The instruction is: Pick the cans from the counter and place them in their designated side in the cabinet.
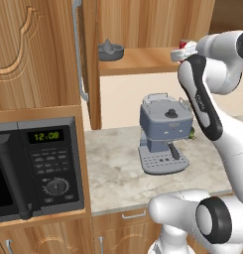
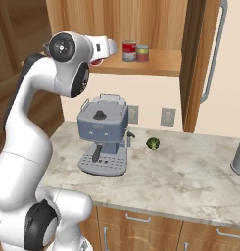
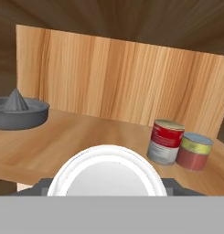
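Observation:
My gripper is shut on a red can, whose round white top sits low in the hand view. The same held can is level with the front edge of the cabinet shelf, a bit of red peeking out under the hand. The darker red can with a grey band stands on the shelf's right side, touching a greenish-labelled can. Below lies the marble counter.
A grey citrus juicer sits on the shelf's left side. A blue-grey coffee machine stands on the counter under the arm, with a small green vegetable beside it. The cabinet door is open. A microwave is on the left.

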